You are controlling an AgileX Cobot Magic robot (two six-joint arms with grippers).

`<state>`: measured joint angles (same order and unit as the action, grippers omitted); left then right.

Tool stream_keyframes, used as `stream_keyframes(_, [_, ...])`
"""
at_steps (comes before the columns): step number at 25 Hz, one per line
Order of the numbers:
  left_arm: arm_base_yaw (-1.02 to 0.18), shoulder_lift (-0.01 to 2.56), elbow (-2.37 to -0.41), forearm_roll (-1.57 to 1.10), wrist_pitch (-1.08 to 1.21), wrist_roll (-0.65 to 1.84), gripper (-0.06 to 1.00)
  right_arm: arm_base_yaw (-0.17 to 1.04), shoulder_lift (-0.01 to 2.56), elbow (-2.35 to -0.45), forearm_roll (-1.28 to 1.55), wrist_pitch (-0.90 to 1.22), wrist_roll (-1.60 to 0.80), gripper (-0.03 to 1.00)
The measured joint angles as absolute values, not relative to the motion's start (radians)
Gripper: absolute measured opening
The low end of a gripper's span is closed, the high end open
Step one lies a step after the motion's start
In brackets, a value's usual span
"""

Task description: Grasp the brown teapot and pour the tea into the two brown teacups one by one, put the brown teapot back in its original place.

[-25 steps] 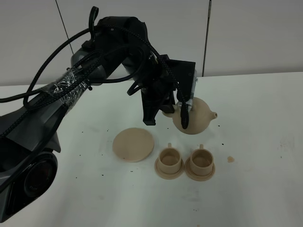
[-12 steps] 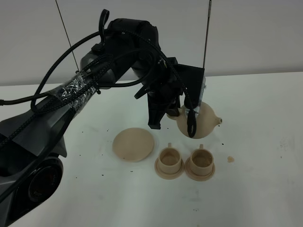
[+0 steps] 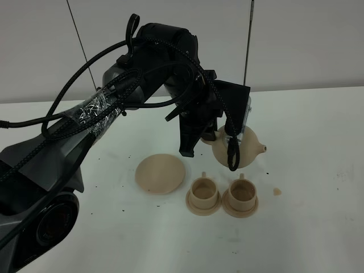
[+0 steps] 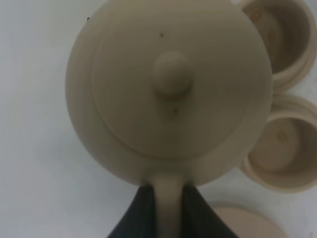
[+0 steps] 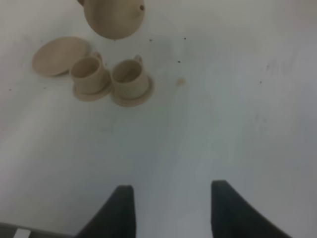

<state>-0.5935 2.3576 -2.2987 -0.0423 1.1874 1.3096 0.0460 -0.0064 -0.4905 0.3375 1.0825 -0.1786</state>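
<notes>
The brown teapot (image 3: 243, 149) hangs in the air just behind the two brown teacups, its spout pointing right. My left gripper (image 3: 220, 137) is shut on its loop handle; in the left wrist view the dark fingers (image 4: 136, 215) pinch the handle under the lidded teapot (image 4: 171, 84). The left teacup (image 3: 203, 193) and the right teacup (image 3: 242, 193) stand on their small saucers, also seen in the left wrist view (image 4: 277, 37) (image 4: 280, 148). The wide saucer (image 3: 161, 173) lies bare to their left. My right gripper (image 5: 171, 208) is open and empty, far from the set.
The white table (image 3: 318, 227) carries small dark specks and a tan crumb (image 3: 277, 191) right of the cups. The right wrist view shows the teapot (image 5: 114, 17), both cups (image 5: 89, 74) (image 5: 130, 77) and the wide saucer (image 5: 59, 54) at a distance.
My left arm has carried the teapot a little to the right, closer over the right teacup. The cups and saucer have not moved.
</notes>
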Motion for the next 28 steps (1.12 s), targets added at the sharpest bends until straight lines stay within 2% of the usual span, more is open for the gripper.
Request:
stream_keyframes(10, [-0.589,2.358,-2.299,-0.152,1.187,1.288,0.17,0.046,-0.006,-0.49,0.338,1.083,-0.179,0.35])
stream_keyframes(28, [-0.559,2.325,-2.26,-0.145,1.187,1.21,0.17,0.046,-0.006,-0.49,0.338,1.083,-0.179,0.35])
